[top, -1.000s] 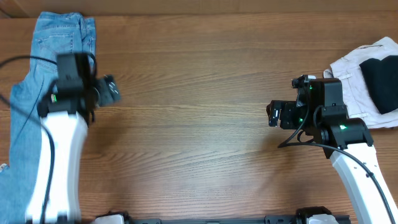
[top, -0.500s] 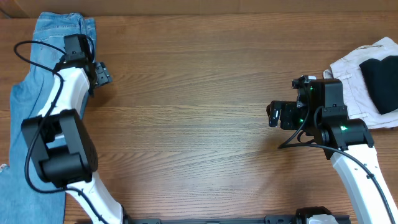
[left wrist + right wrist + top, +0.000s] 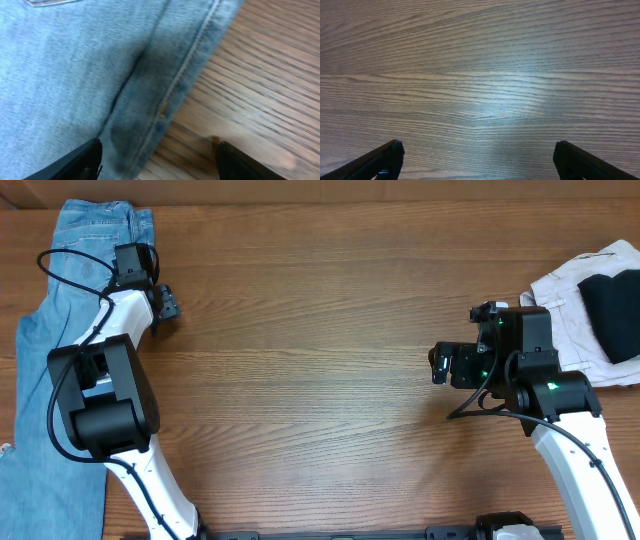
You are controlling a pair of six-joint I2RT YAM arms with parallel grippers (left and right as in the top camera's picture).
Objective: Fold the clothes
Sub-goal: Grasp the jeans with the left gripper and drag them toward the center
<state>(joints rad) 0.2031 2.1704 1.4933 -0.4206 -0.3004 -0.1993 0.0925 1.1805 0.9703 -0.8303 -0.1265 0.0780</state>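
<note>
The light-blue jeans (image 3: 45, 350) lie along the table's left edge, running from the far left corner toward the front. My left gripper (image 3: 165, 302) is open at the jeans' right edge near the top. In the left wrist view the denim seam (image 3: 185, 70) fills the left side, with my open fingers (image 3: 159, 165) straddling the cloth edge and the bare wood. My right gripper (image 3: 438, 364) is open and empty over bare wood at the right; its wrist view shows only table between the fingertips (image 3: 480, 160).
An off-white garment (image 3: 572, 305) with a black garment (image 3: 615, 310) on it lies at the right edge of the table. The wooden table (image 3: 320, 330) stretches between the two arms.
My left arm has swung down and toward the far side, bringing its gripper to the jeans' right edge. The right arm has not moved.
</note>
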